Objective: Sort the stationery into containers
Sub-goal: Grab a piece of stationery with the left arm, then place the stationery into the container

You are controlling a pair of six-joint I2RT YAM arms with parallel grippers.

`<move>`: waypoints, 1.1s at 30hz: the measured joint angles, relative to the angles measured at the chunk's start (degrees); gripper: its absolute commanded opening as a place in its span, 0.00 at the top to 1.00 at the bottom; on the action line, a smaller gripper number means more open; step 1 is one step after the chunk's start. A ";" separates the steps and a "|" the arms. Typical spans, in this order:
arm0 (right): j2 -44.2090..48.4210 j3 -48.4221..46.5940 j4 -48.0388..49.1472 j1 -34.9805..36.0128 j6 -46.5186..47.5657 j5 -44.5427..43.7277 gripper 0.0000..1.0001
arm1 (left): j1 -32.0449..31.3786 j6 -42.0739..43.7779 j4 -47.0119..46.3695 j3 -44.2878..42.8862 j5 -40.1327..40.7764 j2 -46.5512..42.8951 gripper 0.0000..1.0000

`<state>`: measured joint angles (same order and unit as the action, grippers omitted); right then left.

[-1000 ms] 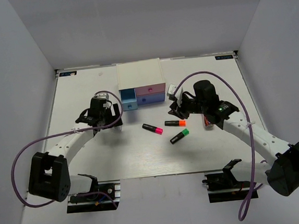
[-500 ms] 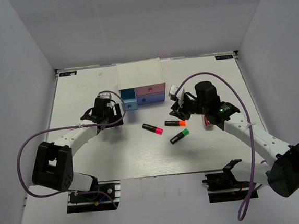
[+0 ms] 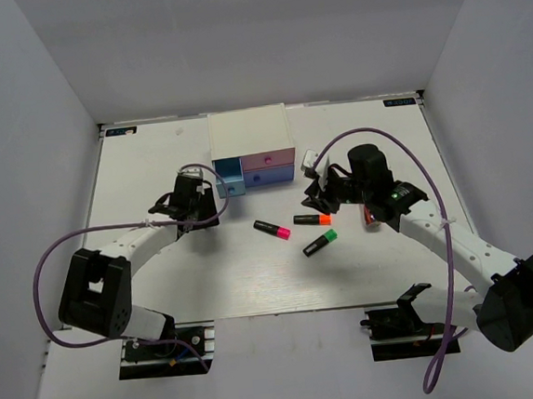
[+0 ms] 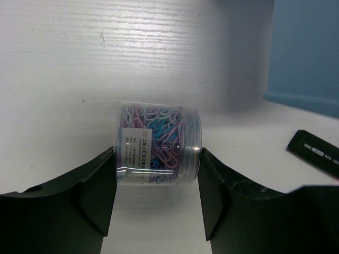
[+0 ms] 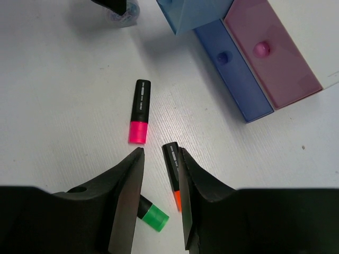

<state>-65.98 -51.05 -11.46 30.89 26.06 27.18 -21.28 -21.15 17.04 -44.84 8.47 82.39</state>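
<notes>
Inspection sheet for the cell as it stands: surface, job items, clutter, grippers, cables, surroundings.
surface: white table
job's things: white chest at the back, light blue drawer sticking out; pink highlighter, orange highlighter, green highlighter loose in front; paper-clip tub left of them
clutter: red item at the right, partly under the right arm
grippers: left gripper closed on the tub; right gripper open, empty, over the orange highlighter
cables: purple cable looped along each arm
surroundings: plain grey walls on three sides

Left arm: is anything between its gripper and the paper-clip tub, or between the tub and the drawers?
Nothing visible. The left gripper has its fingers against both sides of the paper-clip tub, and only bare table lies between the tub and the light blue drawer. A black highlighter lies off to the side, clear of that line.
</notes>
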 measured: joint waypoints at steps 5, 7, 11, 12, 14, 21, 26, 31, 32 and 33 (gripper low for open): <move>0.02 0.00 0.00 -0.15 -0.33 0.07 0.52 | -0.24 -0.85 5.68 0.20 -0.17 -8.31 0.84; 0.09 0.00 0.02 -0.15 -0.26 0.37 0.52 | -0.24 -0.98 8.13 0.00 -0.85 -14.49 0.84; 0.35 0.00 0.15 -0.20 -0.61 1.31 0.64 | -0.24 -0.59 11.89 -3.80 -3.56 -24.06 0.84; 0.37 0.00 0.44 -0.20 -0.81 1.53 0.67 | -0.24 -0.48 12.35 -5.64 -4.44 -25.35 0.84; 0.35 0.00 1.11 -0.20 -1.40 1.88 0.69 | -0.24 -0.50 12.70 -9.22 -5.60 -25.64 0.84; 0.35 0.00 2.62 -0.20 -2.64 2.38 0.70 | -0.26 -3.28 9.27 -20.20 -7.08 -14.75 0.84; 0.87 0.31 2.75 -0.26 -3.15 2.21 0.70 | -0.35 -5.18 9.49 -22.43 -6.71 -6.45 0.84; 2.47 1.27 3.10 -0.48 -3.21 1.88 0.70 | -0.68 -6.14 9.44 -22.73 -6.84 -3.39 0.84; 2.62 1.33 3.10 -0.52 -3.23 1.86 0.70 | -0.76 -6.36 9.27 -23.06 -6.97 -3.39 0.84; 2.67 1.36 3.13 -0.57 -3.23 1.84 0.70 | -0.85 -6.54 9.07 -23.45 -6.99 -3.39 0.84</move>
<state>-63.31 -49.69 -8.34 30.33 22.83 29.02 -22.13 -27.68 26.11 -68.29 1.48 79.00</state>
